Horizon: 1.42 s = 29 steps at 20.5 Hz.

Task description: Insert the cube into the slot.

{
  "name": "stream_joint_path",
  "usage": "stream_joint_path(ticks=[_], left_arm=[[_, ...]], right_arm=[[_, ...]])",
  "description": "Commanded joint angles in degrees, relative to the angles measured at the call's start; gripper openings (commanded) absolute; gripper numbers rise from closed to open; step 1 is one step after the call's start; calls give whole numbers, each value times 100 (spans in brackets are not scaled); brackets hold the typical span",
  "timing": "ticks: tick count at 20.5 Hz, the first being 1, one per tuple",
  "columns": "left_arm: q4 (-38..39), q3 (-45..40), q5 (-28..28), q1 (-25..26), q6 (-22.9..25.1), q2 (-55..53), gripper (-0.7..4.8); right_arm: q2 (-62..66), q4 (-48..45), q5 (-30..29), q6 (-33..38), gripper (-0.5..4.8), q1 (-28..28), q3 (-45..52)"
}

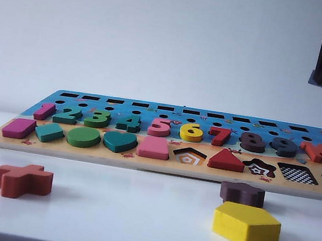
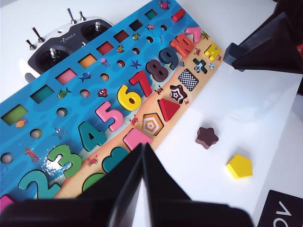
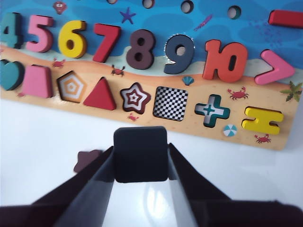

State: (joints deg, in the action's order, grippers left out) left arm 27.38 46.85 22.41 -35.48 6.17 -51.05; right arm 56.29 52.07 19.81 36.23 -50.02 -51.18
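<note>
Clamped between the two dark fingers of the right gripper, the cube fills the near part of the right wrist view: a flat navy square with rounded corners, pinched on its two opposite sides, its broad face turned toward the camera. It hangs over the white table, short of the puzzle board, and the slot with its checkerboard base lies just beyond it on the board, open, between the star cut-out and the cross cut-out. Part of the dark brown star piece shows on the table beside one finger. In the exterior view the dark fingers of that arm show at the upper right, and the cube itself can be made out between them; the yellow pentagon piece sits on the table in front of the board with the star piece just behind it, and a red cross piece lies well apart to the left. Seen from the left wrist, the left gripper hangs over the near edge of the board, its fingertips drawn together with nothing between them.
</note>
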Motion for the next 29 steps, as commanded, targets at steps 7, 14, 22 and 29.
stream_joint_path(ticks=[7, 14, 22, 29], left_arm=[[-407, 22, 267, -4, 28, -247, 10], [-619, 22, 409, -4, 26, -404, 10], [-619, 22, 415, -4, 24, -415, 10], [-619, 22, 413, -4, 26, -415, 10]], right_arm=[[136, -835, -1093, -514, -5, 1191, 356], [905, -1322, -1220, -745, -5, 1322, 363], [1366, -1421, -844, -780, -6, 1314, 369], [1377, -1469, -780, -778, -6, 1316, 378]])
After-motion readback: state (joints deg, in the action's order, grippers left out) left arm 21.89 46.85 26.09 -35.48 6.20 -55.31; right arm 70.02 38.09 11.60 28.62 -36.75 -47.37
